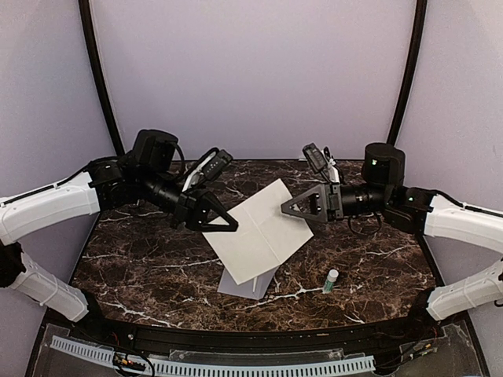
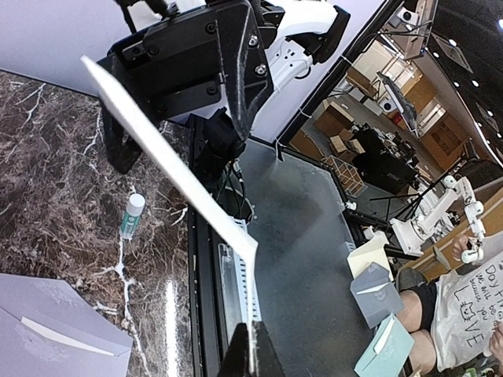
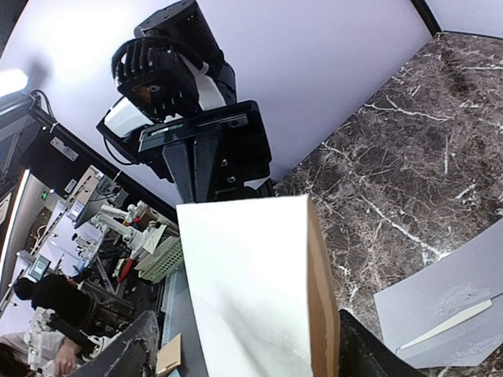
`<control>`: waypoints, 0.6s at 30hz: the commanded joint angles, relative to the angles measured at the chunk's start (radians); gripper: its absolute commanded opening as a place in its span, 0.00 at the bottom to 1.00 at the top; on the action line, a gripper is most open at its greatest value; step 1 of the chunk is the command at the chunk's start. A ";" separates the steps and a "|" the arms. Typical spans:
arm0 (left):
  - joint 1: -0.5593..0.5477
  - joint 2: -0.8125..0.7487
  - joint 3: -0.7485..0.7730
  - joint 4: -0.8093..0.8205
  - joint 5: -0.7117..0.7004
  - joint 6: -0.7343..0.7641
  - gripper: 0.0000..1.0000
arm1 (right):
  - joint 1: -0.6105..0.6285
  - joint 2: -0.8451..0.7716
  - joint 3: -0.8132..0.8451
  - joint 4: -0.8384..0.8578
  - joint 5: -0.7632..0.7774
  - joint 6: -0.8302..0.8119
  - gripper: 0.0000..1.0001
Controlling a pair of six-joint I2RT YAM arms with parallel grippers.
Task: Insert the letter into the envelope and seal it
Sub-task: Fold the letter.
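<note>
The letter (image 1: 263, 232) is a large cream sheet with fold creases, held in the air over the table, tilted. My left gripper (image 1: 228, 225) is shut on its left edge; the left wrist view shows the sheet (image 2: 173, 169) edge-on, running into the closed jaws (image 2: 253, 349). My right gripper (image 1: 287, 209) is at the sheet's right edge. In the right wrist view its jaws (image 3: 247, 326) stand wide apart with the bent sheet (image 3: 244, 275) between them. The grey envelope (image 1: 247, 281) lies flat below the sheet and also shows in both wrist views (image 2: 55, 330) (image 3: 448, 314).
A small glue stick (image 1: 332, 280) with a white cap lies on the dark marble table (image 1: 141, 267), right of the envelope; it also shows in the left wrist view (image 2: 132, 216). A perforated white rail (image 1: 236, 365) runs along the near edge.
</note>
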 commanded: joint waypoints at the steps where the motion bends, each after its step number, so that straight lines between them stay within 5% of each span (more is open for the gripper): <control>1: 0.003 -0.033 -0.034 0.076 0.013 0.035 0.00 | 0.003 -0.042 -0.036 0.015 0.123 0.001 0.84; 4: 0.018 -0.061 -0.102 0.174 0.002 0.005 0.00 | 0.001 -0.094 -0.061 -0.027 0.230 -0.012 0.92; 12: 0.142 -0.159 -0.354 0.500 -0.009 -0.164 0.00 | 0.003 -0.212 -0.053 -0.174 0.535 -0.040 0.94; 18: 0.162 -0.141 -0.341 0.432 -0.034 -0.113 0.00 | 0.024 -0.217 -0.014 -0.250 0.572 -0.085 0.92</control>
